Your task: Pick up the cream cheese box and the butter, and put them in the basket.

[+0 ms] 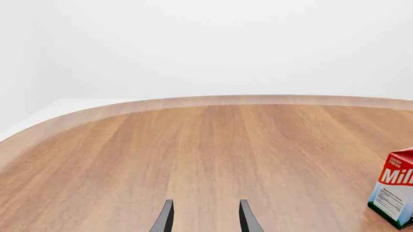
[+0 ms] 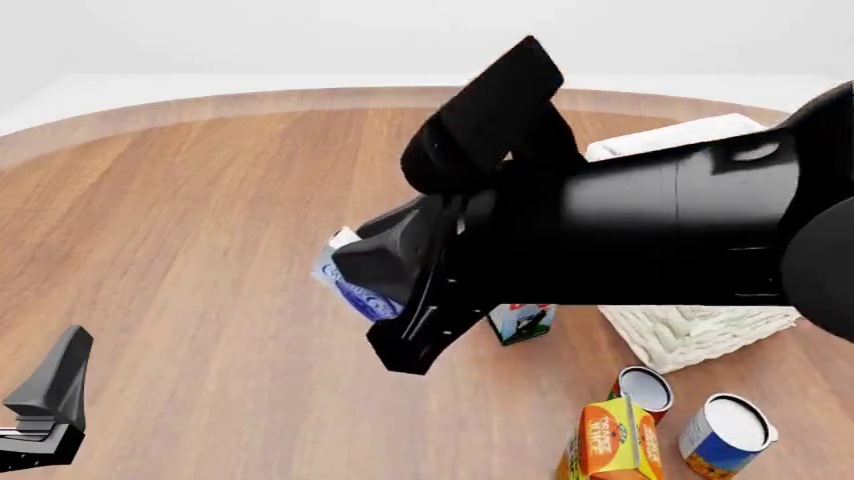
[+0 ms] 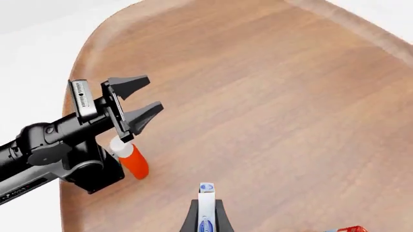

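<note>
So the right gripper is clamped on the small flat white and pale-blue cream cheese box, held edge-on up above the wooden counter. Left gripper hangs spread apart with nothing in it. The cream-white woven basket sits mostly behind the right arm.

The right gripper holds the cream cheese box edge-on between its two dark fingers, the thin white and blue box standing up past the fingertips, above the brown wooden tabletop. Across the tabletop, near its rounded edge, the black left arm reaches in with its left gripper, whose pointed fingers stand apart with nothing between them. A white and orange cylinder shows just under that gripper.
</note>
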